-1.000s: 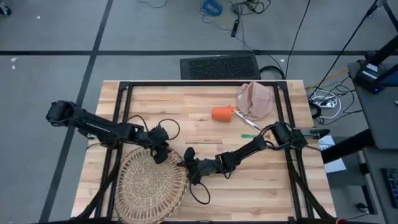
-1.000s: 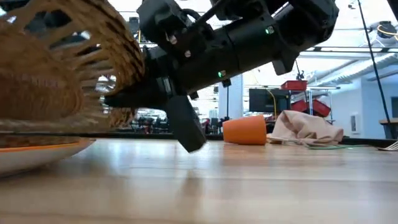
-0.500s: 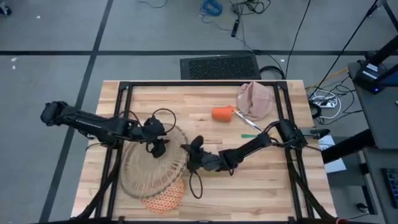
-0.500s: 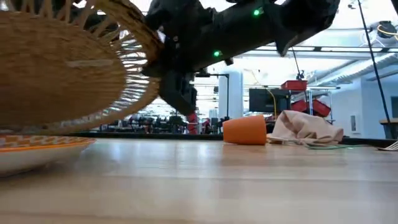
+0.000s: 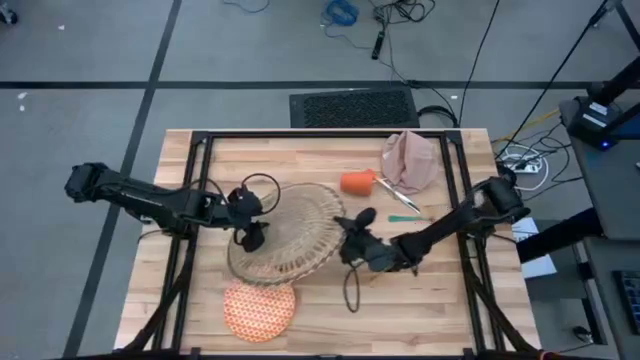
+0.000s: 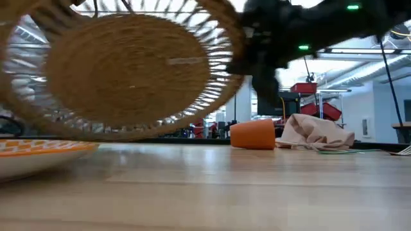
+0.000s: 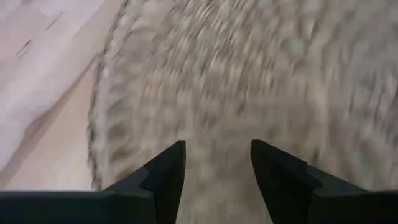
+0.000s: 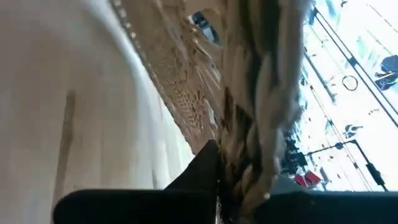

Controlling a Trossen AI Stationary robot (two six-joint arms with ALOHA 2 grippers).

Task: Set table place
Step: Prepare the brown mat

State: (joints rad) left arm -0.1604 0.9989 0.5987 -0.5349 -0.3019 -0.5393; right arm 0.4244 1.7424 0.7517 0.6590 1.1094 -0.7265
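The round woven wicker placemat hangs tilted above the middle of the table, also seen as the placemat in the low view. My right gripper is shut on its right rim. My left gripper stands open over the placemat's left part. The orange-patterned plate lies flat near the front edge. An orange cup lies on its side beside the beige napkin, with green-handled cutlery close by. My right gripper pinches the placemat's braided rim between its two fingers, coming roughly level from the table's right. The placemat is lifted clear of the table and tilted. My left gripper's fingers lie over the weave; I cannot tell whether they touch it.
The black frame rails run along both sides of the table. Bare wood lies at the front right. The cup and napkin stand behind the placemat in the low view.
My right gripper has gone toward the table's right and far edges with the placemat's rim. The placemat has been lifted off the plate and carried from the front left to the middle, tilting as it went. The plate now lies uncovered where it was.
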